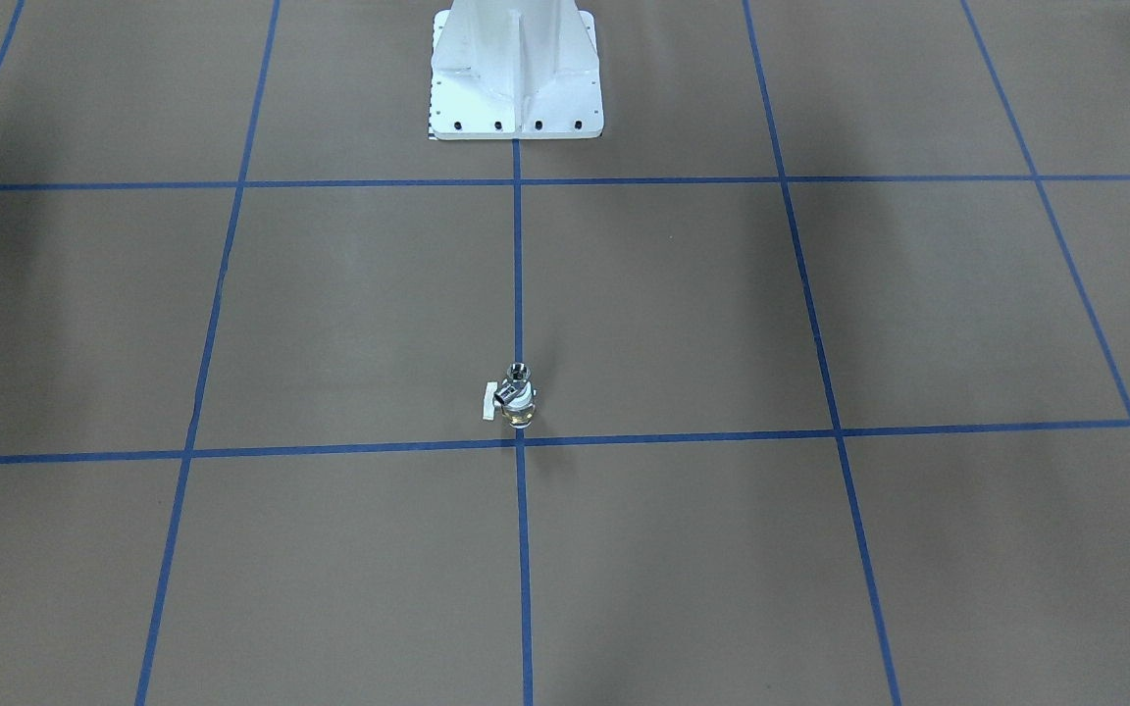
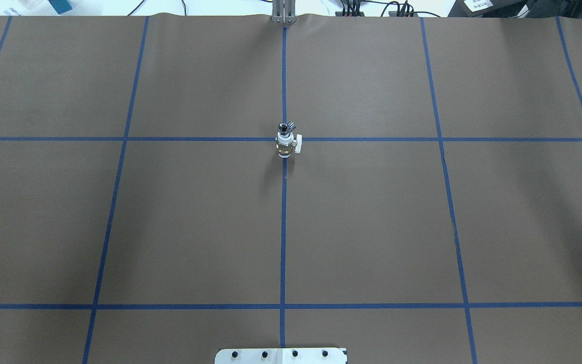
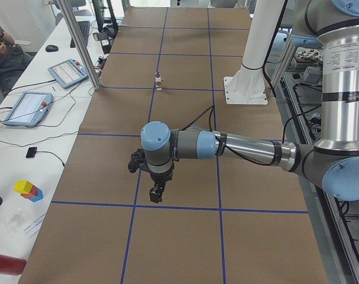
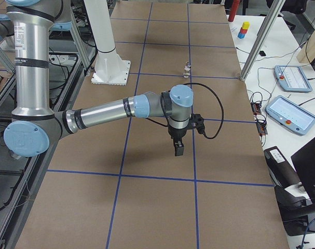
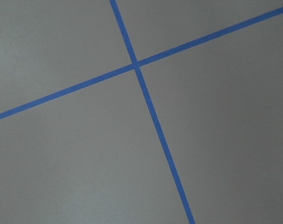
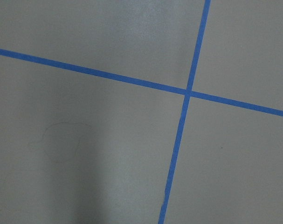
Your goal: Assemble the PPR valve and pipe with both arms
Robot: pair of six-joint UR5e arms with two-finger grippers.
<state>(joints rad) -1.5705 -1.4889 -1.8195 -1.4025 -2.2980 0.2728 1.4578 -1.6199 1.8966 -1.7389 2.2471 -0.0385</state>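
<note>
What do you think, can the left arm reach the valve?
Probably yes: nothing lies between the valve and the left arm, whose pincer hangs over bare table some way off.

Printed labels on the arms, but no legible text or numbers — on anything in view.

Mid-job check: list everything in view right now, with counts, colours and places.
PPR valve: one, brass with white collars and handle, upright at the table's central tape crossing.
pipe: one, shiny silver, on the valve's top end.
table: one, brown, blue tape grid.
pedestal base: one, white, mid-table on the robot's side.
tablets: two, grey-blue, on the side bench.
blocks: small stack, yellow, red, blue, same bench.
left gripper: one, black, above bare table far from the valve; jaw state unclear.
right gripper: one, black, likewise.
</note>
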